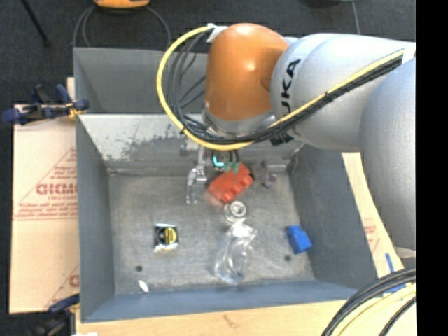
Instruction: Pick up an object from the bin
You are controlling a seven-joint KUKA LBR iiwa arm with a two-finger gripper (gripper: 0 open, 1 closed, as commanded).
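My gripper [230, 186] hangs below the orange cover at the back of the bin, open. One finger [192, 190] stands left of a red-orange toy block [222, 180] and the other to its right, so the block lies between them. I cannot tell whether either finger touches it. Just in front of the block lies a crumpled clear plastic bottle [234, 250], its silver neck [236, 210] pointing toward the gripper.
A blue block [298, 239] lies at the front right. At the front left sits a small black and yellow tape measure [166, 236], and a white scrap [143, 285] lies near the front wall. The arm covers the bin's back right.
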